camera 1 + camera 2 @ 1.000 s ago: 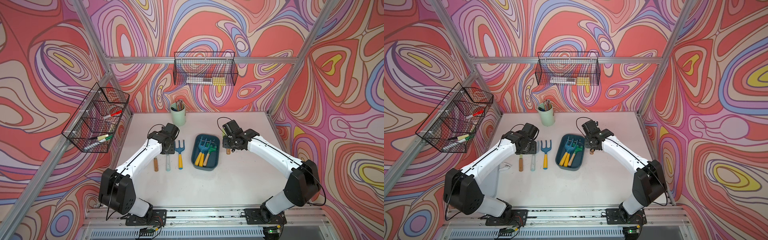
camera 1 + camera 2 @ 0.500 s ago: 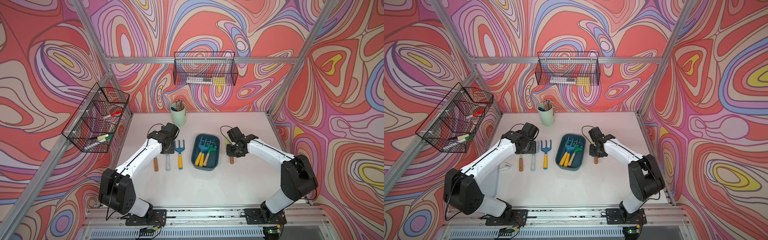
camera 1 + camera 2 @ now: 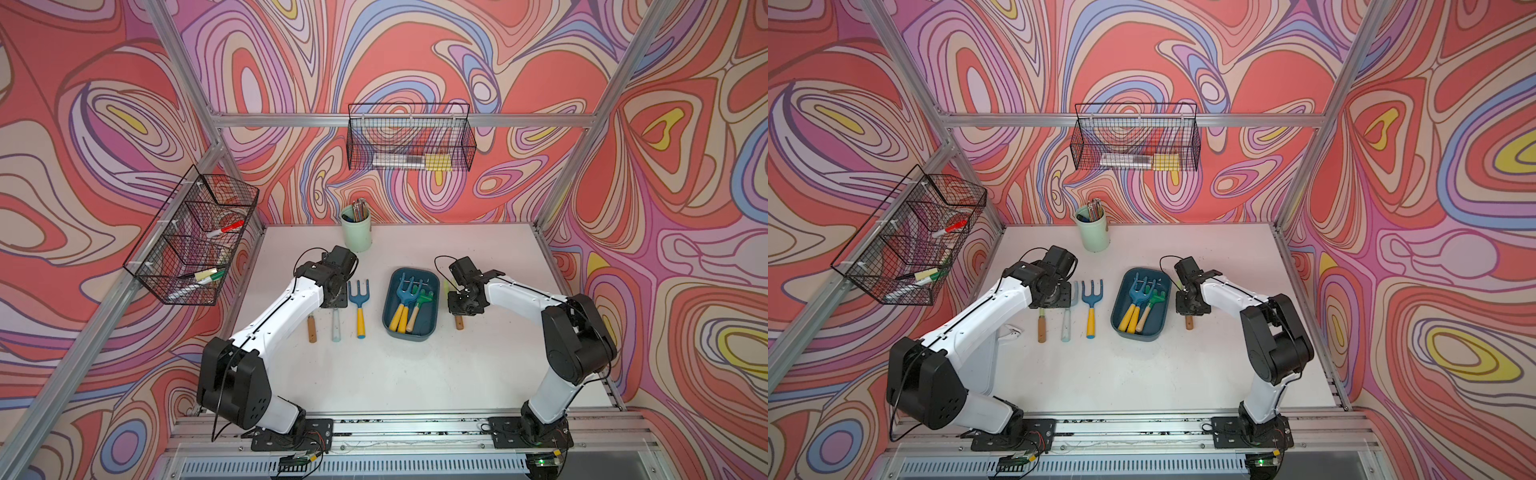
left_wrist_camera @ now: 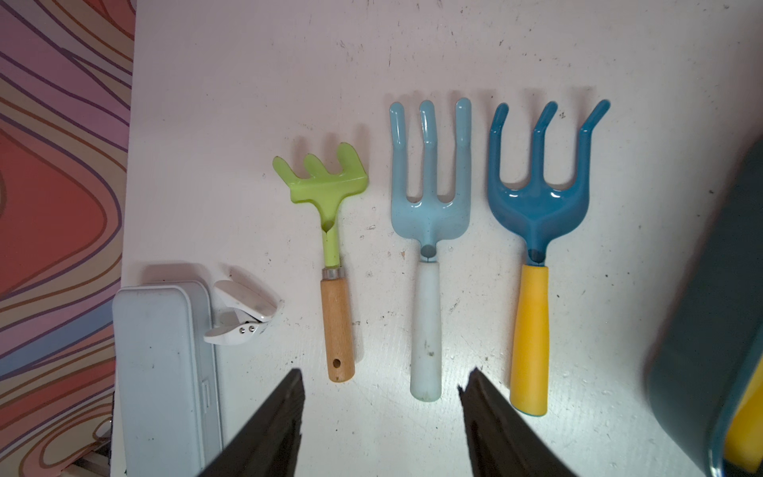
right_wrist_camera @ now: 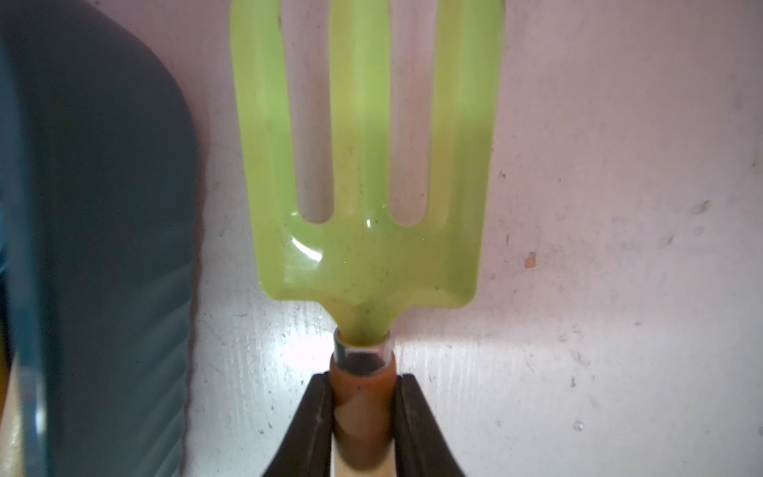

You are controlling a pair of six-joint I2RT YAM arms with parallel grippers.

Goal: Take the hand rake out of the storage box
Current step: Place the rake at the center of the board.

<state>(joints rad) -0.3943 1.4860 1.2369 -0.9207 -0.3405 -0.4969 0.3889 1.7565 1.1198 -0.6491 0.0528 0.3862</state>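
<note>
The storage box (image 3: pixel 409 336) (image 3: pixel 1138 336) is a dark teal tub at mid-table. It holds two blue tools with yellow handles (image 3: pixel 399 318) and a small dark green tool (image 3: pixel 424 298). My right gripper (image 3: pixel 455 306) (image 3: pixel 1185 307) (image 5: pixel 362 396) is shut on the wooden handle of the hand rake (image 5: pixel 363 256), just below the metal collar. The rake's lime-green flat-tined head (image 3: pixel 446 286) lies just outside the box's right wall (image 5: pixel 103 247), low at the table. My left gripper (image 4: pixel 384 376) (image 3: pixel 334 299) hangs open and holds nothing, above tools left of the box.
Left of the box lie a lime-green rake (image 4: pixel 336 322), a pale blue fork (image 4: pixel 427 330) and a dark blue fork with a yellow handle (image 3: pixel 359 309). A white case (image 4: pixel 165 371) and a white clip (image 4: pixel 243 314) sit further left. A pale green cup (image 3: pixel 356 232) stands at the back. Wire baskets (image 3: pixel 409 145) hang on the walls.
My right arm has carried the hand rake down and slightly forward, to low beside the box's right wall. The left arm has not moved.
</note>
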